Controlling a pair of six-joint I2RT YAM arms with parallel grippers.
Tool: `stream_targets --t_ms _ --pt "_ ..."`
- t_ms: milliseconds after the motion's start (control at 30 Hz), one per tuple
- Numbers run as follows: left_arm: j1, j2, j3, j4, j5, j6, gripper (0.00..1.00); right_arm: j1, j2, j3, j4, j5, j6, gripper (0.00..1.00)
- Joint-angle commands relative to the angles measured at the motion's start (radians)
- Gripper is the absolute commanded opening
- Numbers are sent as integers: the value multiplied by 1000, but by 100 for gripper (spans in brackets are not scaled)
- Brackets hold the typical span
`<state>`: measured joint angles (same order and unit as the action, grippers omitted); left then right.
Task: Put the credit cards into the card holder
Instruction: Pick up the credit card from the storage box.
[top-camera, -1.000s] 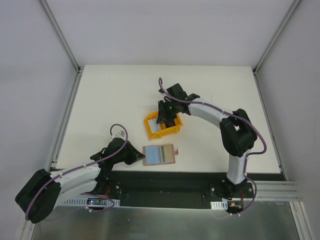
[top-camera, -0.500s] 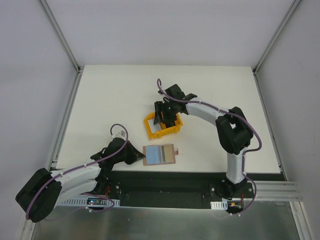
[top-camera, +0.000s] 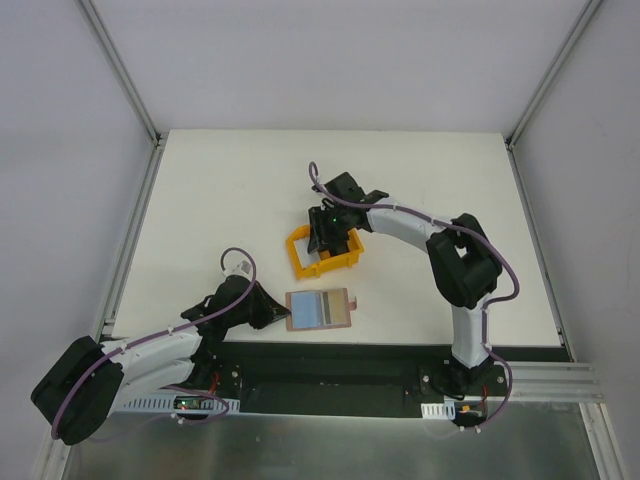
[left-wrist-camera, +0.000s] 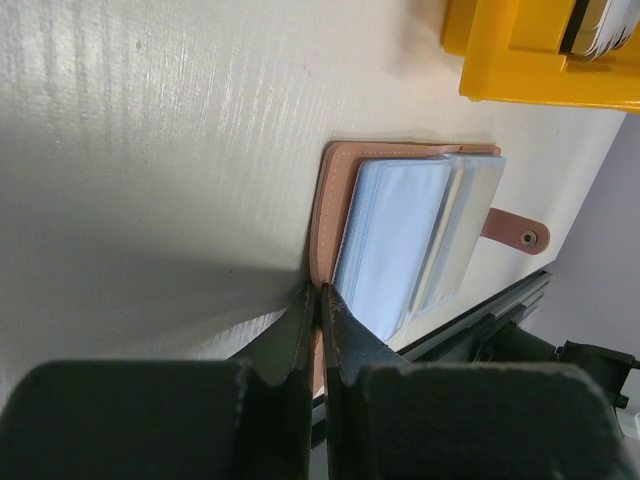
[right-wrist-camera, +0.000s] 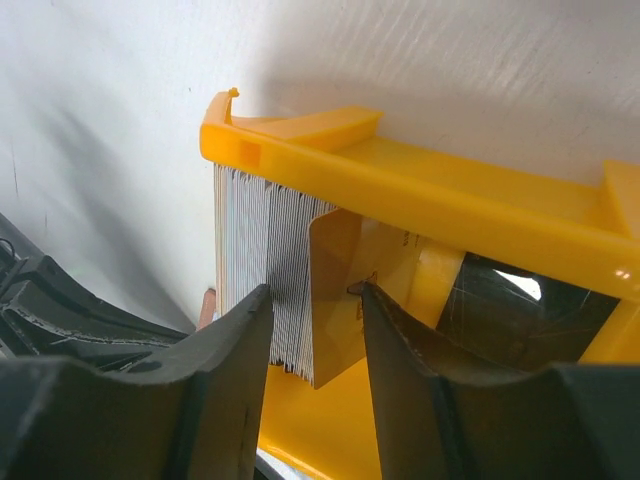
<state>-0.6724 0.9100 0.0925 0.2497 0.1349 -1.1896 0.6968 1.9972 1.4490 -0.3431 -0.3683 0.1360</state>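
Note:
The card holder (top-camera: 320, 309) lies open near the front edge, brown with pale sleeves inside and a tab clasp (left-wrist-camera: 515, 228). In the left wrist view the card holder (left-wrist-camera: 420, 225) shows its brown rim. My left gripper (top-camera: 277, 313) is shut on that left rim (left-wrist-camera: 320, 292). The credit cards (right-wrist-camera: 265, 260) stand on edge as a thick stack in the yellow bin (top-camera: 322, 254). My right gripper (top-camera: 325, 232) is down in the bin, open (right-wrist-camera: 312, 292), jaws astride the near end of the stack. Its right finger (right-wrist-camera: 400, 340) touches the face of the outermost card.
The yellow bin (right-wrist-camera: 420, 190) sits mid-table just behind the card holder, and its corner shows in the left wrist view (left-wrist-camera: 540, 50). The table's front edge and black rail (top-camera: 350, 355) run just below the card holder. Metal frame posts stand at the table's sides.
My right gripper has shifted slightly left and sunk over the cards in the bin. My left gripper and the card holder have not moved.

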Motion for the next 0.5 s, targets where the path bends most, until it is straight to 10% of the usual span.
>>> stream_targets --t_ms 0,467 --pt "5 9 -16 -44 0 7 0 13 -69 8 -20 46 -19 42" --pt "5 40 -13 -21 9 10 0 20 -110 22 -43 42 -33 20"
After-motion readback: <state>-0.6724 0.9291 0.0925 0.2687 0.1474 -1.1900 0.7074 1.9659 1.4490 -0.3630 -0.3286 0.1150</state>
